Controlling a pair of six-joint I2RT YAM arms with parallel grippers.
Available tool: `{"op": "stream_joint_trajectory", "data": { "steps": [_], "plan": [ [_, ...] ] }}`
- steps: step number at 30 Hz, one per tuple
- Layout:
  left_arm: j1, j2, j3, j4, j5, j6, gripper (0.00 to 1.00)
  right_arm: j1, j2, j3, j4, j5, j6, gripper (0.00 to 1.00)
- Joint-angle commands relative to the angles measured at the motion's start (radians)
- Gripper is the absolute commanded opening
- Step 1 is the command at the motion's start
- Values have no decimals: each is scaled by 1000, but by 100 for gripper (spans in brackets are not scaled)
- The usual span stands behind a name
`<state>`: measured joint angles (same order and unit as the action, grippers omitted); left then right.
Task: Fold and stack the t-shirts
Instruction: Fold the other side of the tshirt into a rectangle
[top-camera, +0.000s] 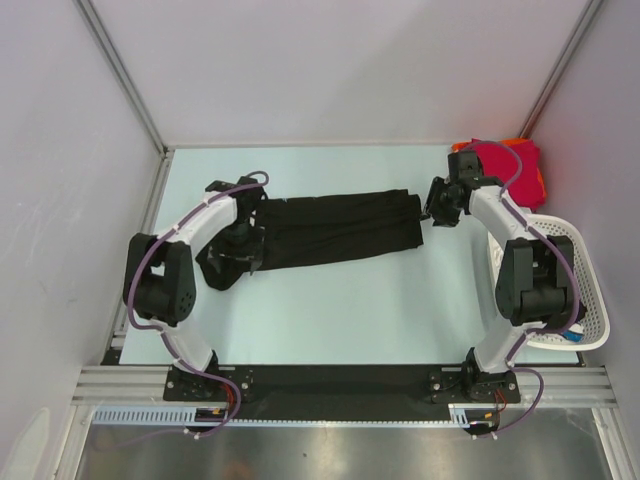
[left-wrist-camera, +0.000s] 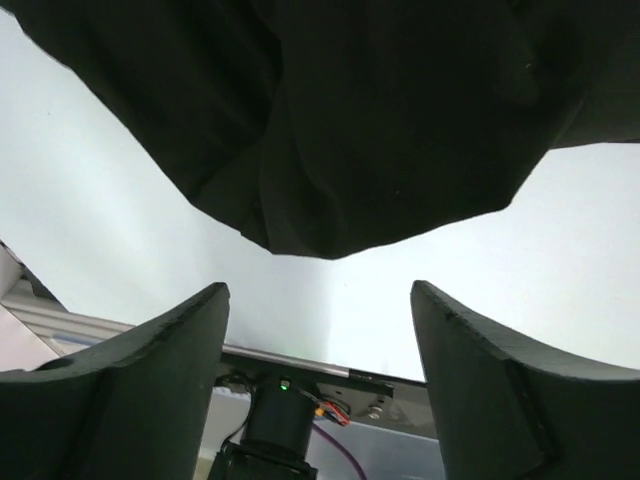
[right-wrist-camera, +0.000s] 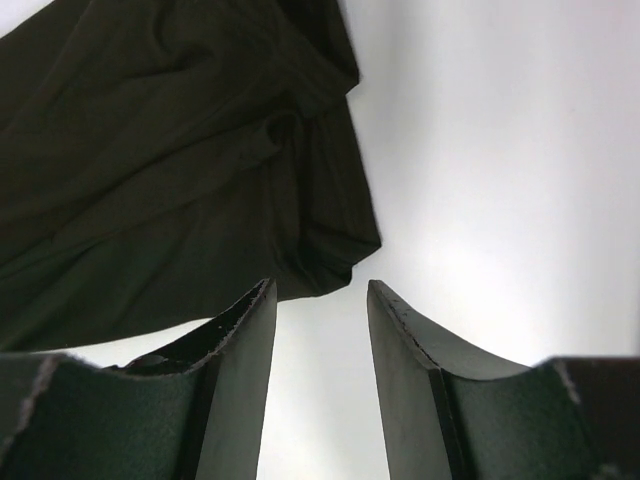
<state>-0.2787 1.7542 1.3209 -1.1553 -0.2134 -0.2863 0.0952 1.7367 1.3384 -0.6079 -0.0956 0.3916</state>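
Observation:
A black t-shirt (top-camera: 335, 228) lies folded into a long band across the middle of the table. My left gripper (top-camera: 240, 240) is over its left end, open and empty, with the black cloth (left-wrist-camera: 380, 120) just beyond the fingertips. My right gripper (top-camera: 437, 205) is open and empty at the band's right end; the shirt's corner (right-wrist-camera: 180, 160) lies just ahead of the right finger. A crimson red t-shirt (top-camera: 500, 160) with an orange one (top-camera: 522, 145) beneath it lies at the back right corner.
A white lattice basket (top-camera: 585, 300) stands at the right edge beside the right arm. Grey walls enclose the table on the left, back and right. The metal rail (top-camera: 340, 385) with the arm bases runs along the near edge.

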Motion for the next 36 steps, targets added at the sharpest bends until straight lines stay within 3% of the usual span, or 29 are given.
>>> {"op": "stream_joint_trajectory", "data": {
  "steps": [1, 2, 5, 7, 10, 26, 30, 36],
  "plan": [
    [-13, 10, -3, 55, 0, 9, 73, 18, 6, 44, 30, -44, 4, 47],
    [-13, 25, 7, 60, -4, 12, 67, 20, 9, 48, 25, -46, 4, 47],
    [-13, 85, 33, 59, -55, 22, 34, 23, 14, 58, 19, -52, 3, 46],
    [-13, 128, 49, 49, -96, 29, 25, 21, 6, 58, 20, -59, 0, 46],
    [-4, 146, 73, 58, -115, 27, 0, 23, -5, 61, 20, -56, -7, 47],
    [88, 91, 164, -1, -254, 35, 0, 29, 0, 45, 36, -98, 3, 46],
    [110, 175, 208, -12, -297, 13, 0, 37, 14, 56, 42, -107, 4, 46],
    [151, 313, 408, -38, -314, 16, 0, 46, 17, 65, 30, -110, 3, 46]
  ]
}}
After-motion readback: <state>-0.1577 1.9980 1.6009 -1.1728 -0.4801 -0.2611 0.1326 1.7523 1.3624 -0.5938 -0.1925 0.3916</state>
